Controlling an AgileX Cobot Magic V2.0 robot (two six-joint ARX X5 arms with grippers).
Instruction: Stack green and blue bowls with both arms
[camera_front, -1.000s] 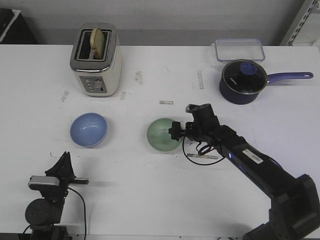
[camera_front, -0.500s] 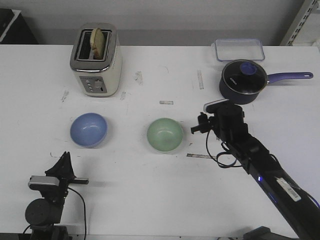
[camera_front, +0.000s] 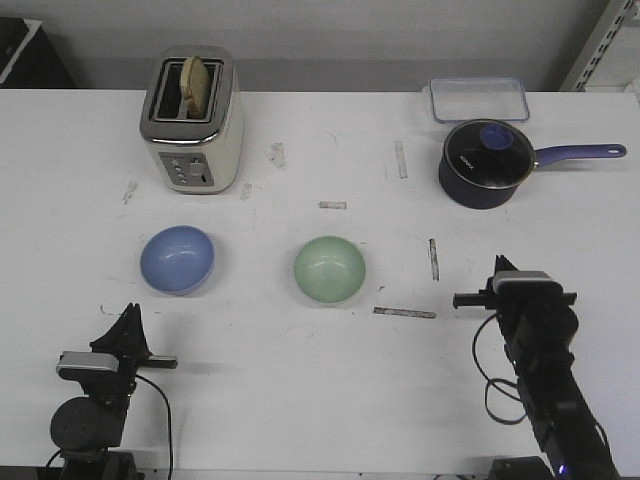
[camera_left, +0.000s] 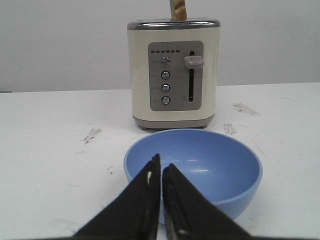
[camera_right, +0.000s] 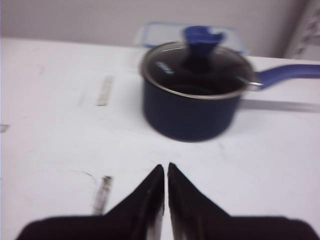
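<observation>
The periwinkle blue bowl (camera_front: 177, 259) sits upright at the table's left. The mint green bowl (camera_front: 329, 270) sits upright at the middle, about a bowl's width and more to its right. My left gripper (camera_front: 129, 318) rests low near the front left edge, shut and empty. In the left wrist view its tips (camera_left: 160, 160) point at the blue bowl (camera_left: 210, 165) just ahead. My right gripper (camera_front: 497, 266) is pulled back at the front right, well away from the green bowl. It is shut and empty in the right wrist view (camera_right: 166, 167); no bowl shows there.
A cream toaster (camera_front: 192, 120) with a bread slice stands behind the blue bowl; it also shows in the left wrist view (camera_left: 172, 72). A navy saucepan (camera_front: 485, 165) with a glass lid and a clear container (camera_front: 479, 99) stand back right. Tape strips mark the table.
My right arm has drawn back from the green bowl's right rim to the front right of the table. The green bowl stays in place. The left arm has not moved.
</observation>
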